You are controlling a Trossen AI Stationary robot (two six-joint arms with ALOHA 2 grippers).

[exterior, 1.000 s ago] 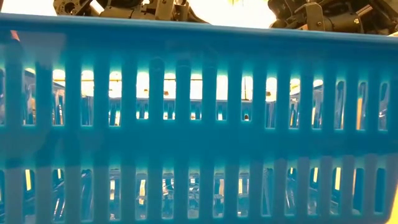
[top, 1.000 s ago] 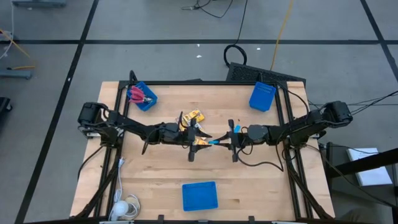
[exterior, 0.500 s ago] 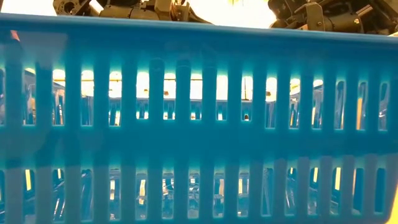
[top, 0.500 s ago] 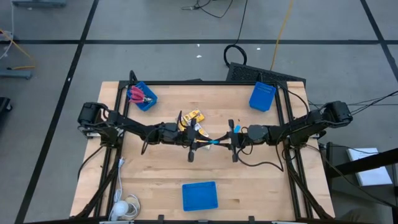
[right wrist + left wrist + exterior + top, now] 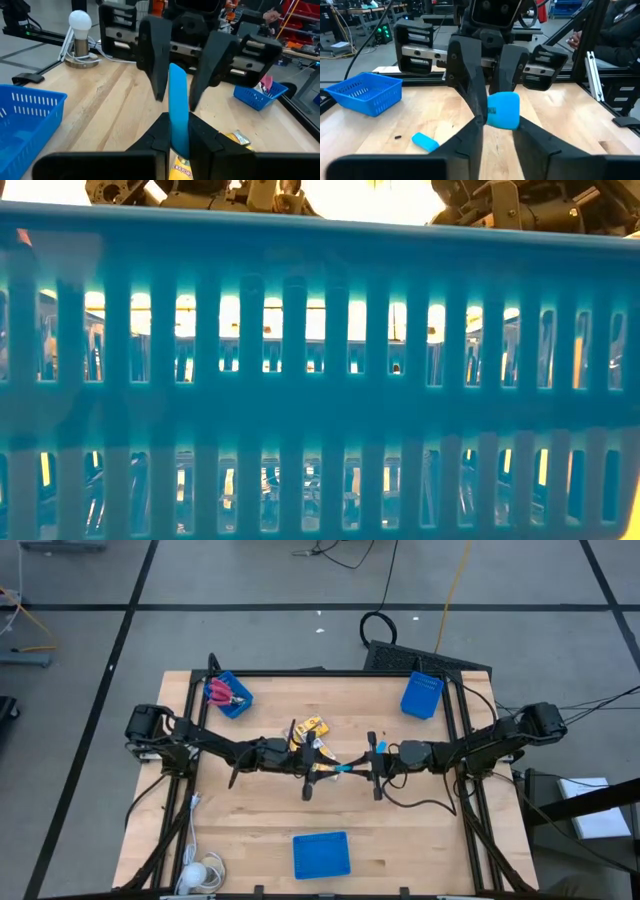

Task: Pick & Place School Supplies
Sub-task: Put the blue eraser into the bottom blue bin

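Note:
A light-blue oblong piece (image 5: pixel 343 768) hangs above the table's middle, where my two arms meet head-on. My right gripper (image 5: pixel 180 137) comes from the table's right and is shut on the piece. My left gripper (image 5: pixel 500 127) faces it from the left and is open. Its fingers (image 5: pixel 159 75) stand close on either side of the piece's free end (image 5: pixel 503 110). Whether they touch it I cannot tell. A second light-blue piece (image 5: pixel 425 141) lies on the wood. Yellow-orange packs (image 5: pixel 312 728) lie just beyond the left gripper. Pink-handled scissors (image 5: pixel 222 692) rest in the far-left bin. My right gripper pinches the oblong piece by its right-hand end (image 5: pixel 179 131) between its two fingers. The fingers are level, come from the table's right and lie along the piece. The piece stands on edge and sticks out level toward the left gripper, lifted clear of the table.
Blue slotted bins stand at the far left (image 5: pixel 240 705), the far right (image 5: pixel 422 695) and the near middle (image 5: pixel 321 854). The near bin's wall (image 5: pixel 320 380) fills the low view. A light bulb on a base (image 5: pixel 197 875) sits at the near left. A person sits beyond the table (image 5: pixel 620 25).
Both arms have kept their place. The fingers of my left gripper stand closer together around the piece's free end than a second ago. The piece has stayed level in the right gripper.

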